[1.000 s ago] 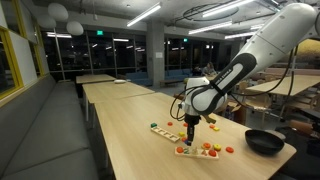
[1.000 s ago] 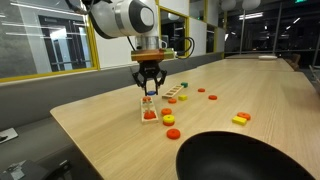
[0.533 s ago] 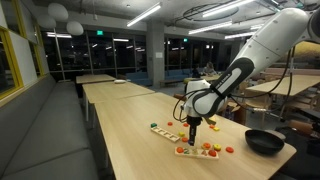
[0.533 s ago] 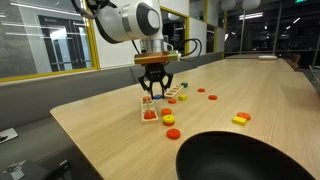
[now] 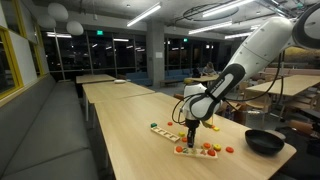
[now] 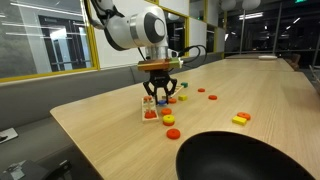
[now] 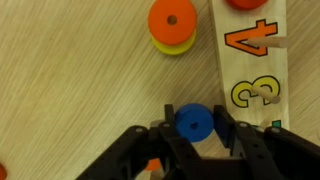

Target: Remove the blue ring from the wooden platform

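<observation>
Here, the blue ring (image 7: 194,121) looks like a small, light, rigid disc with a centre hole. It is probably smooth, so it is best pinched across its outer rim. The end effector (image 7: 195,138) is narrowed around it, one finger on each side, seemingly gripping it. The ring sits above the bench (image 7: 70,90), just beside the edge of a numbered wooden board (image 7: 250,60).

Arm (image 5: 262,42): fat rounded white links w/ dark grey bands at joints, same in both exterior views. Thin black cable (image 6: 192,50) loops off wrist at approx 3 o'clock. Gripper (image 6: 160,98): matte black. Wrist view shows two chunky angled fingers (image 7: 135,150) at 7 & 5 o'clock.
</observation>
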`<state>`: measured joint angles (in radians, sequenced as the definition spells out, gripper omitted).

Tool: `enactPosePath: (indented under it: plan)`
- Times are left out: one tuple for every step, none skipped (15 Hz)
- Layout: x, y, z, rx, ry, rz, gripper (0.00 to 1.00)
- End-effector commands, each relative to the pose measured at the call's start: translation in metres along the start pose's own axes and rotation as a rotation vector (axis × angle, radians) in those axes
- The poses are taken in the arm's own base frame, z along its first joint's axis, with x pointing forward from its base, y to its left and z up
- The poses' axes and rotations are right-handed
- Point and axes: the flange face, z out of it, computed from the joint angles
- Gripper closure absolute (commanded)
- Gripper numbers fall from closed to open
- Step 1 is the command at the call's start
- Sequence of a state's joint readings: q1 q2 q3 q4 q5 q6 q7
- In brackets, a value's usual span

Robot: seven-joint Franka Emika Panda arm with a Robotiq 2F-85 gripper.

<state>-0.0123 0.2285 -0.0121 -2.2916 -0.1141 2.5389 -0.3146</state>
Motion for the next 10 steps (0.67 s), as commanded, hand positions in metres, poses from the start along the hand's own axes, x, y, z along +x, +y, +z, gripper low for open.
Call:
enactPosePath:
  plan:
    - [0.01, 0.015, -0.001, -0.004, -0.004, 0.052, 0.76]
    - [0.009, 0.019, -0.001, -0.002, -0.004, 0.069, 0.76]
    - [0.009, 0.023, -0.002, -0.004, -0.002, 0.084, 0.76]
    - [0.009, 0.029, -0.003, -0.005, 0.0, 0.109, 0.76]
    - [0.009, 0.033, -0.004, -0.006, 0.001, 0.128, 0.76]
    - [0.009, 0.037, -0.005, -0.006, 0.001, 0.145, 0.76]
    - [0.008, 0.041, -0.006, -0.007, 0.002, 0.158, 0.76]
    - [0.007, 0.043, -0.007, -0.008, -0.001, 0.166, 0.76]
    - [0.006, 0.045, -0.007, -0.007, -0.005, 0.174, 0.76]
    - [0.006, 0.046, -0.006, -0.003, -0.011, 0.183, 0.76]
